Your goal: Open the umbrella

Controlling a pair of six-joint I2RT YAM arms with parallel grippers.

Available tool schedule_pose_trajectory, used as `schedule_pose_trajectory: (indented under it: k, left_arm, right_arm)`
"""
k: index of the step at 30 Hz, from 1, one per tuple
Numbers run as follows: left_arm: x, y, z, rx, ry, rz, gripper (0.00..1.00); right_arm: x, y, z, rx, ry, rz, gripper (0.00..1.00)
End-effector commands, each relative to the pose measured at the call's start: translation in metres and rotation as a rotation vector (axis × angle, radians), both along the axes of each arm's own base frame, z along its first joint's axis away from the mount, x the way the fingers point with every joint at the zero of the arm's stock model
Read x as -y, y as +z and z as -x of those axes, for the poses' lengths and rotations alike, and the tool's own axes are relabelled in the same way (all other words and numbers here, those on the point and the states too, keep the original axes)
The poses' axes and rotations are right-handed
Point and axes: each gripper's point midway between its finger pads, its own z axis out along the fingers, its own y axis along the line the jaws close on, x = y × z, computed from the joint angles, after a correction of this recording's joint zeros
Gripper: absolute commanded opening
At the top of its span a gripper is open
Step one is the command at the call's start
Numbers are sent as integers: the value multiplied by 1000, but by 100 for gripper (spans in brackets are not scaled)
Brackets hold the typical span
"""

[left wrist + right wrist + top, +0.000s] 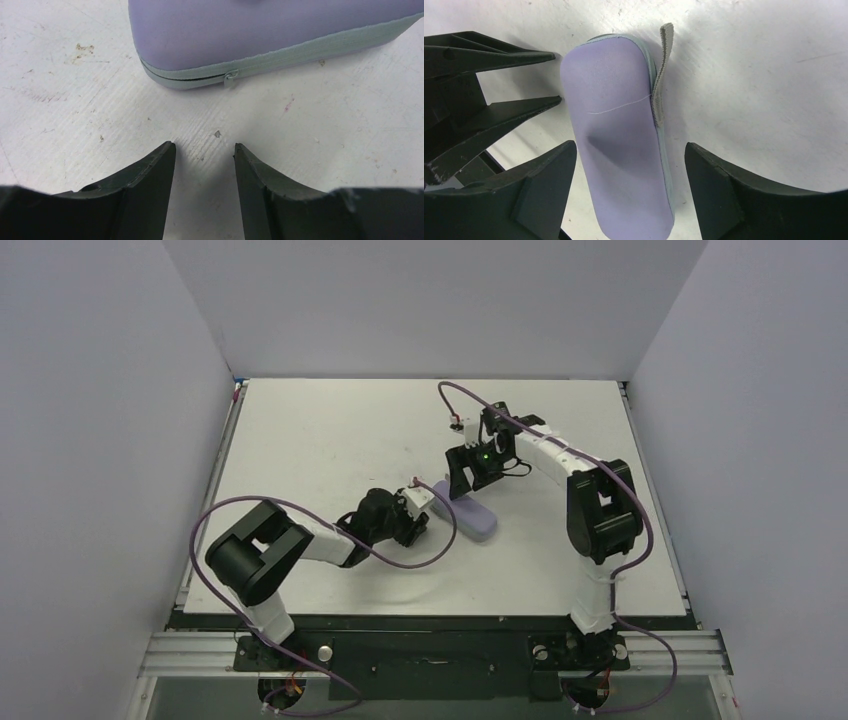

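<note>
The umbrella's grey-lavender sleeve (pixel 482 524) lies flat on the white table (pixel 330 430), right of centre. The umbrella itself is hidden. My left gripper (pixel 422 526) is open and empty, low over the table at the sleeve's left end. In the left wrist view its jaws (pixel 205 150) point at the sleeve (pixel 260 35) and the small zipper pull (pixel 230 79), a short gap away. My right gripper (pixel 461 486) is open above the sleeve's far end. In the right wrist view its jaws (pixel 630 150) straddle the sleeve (pixel 619 125) without touching. A grey strap (pixel 659 75) lies along its edge.
The table is walled by grey panels at the back and sides. The left gripper's fingers (pixel 509 112) show at the left of the right wrist view, close to the sleeve's end. A purple cable (pixel 440 540) loops above the table beside the left wrist.
</note>
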Motion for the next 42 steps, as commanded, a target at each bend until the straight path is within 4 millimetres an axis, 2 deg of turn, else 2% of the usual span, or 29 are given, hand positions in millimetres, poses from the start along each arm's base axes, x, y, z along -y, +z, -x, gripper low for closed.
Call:
schedule_pose_trajectory:
  k: [1, 6, 11, 14, 18, 19, 23, 24, 29, 35, 42]
  left_arm:
    - [22, 9, -9, 10, -21, 52, 45]
    - [48, 6, -12, 22, -20, 72, 46]
    - [55, -4, -21, 18, 0, 63, 46]
    - [58, -2, -27, 26, 5, 70, 44]
    - [64, 0, -28, 18, -1, 89, 32]
    - [65, 1, -28, 20, -8, 90, 25]
    - [70, 3, -16, 40, -68, 94, 3]
    - [71, 4, -13, 39, -81, 95, 0]
    - [71, 6, 8, 32, -128, 99, 0]
    - [83, 8, 45, 8, -200, 115, 0]
    - [104, 13, 77, -34, -248, 147, 0]
  right_arm:
    - [-7, -11, 4, -36, 5, 4, 73]
    - [-3, -23, 7, -81, -62, -5, 65]
    - [-2, -28, 11, -76, -78, -14, 58]
    - [-4, -33, 16, -90, -90, -16, 54]
    - [-8, -42, 23, -107, -101, -20, 46]
    - [-9, -43, 22, -101, -101, -24, 43]
    - [-9, -48, 21, -102, -120, -21, 35]
    - [-9, -50, 20, -100, -125, -20, 33]
    - [-7, -53, 13, -101, -179, -16, 22]
    - [-8, -52, 3, -88, -235, -30, 0]
    - [-11, -47, -11, -49, -362, -67, 0]
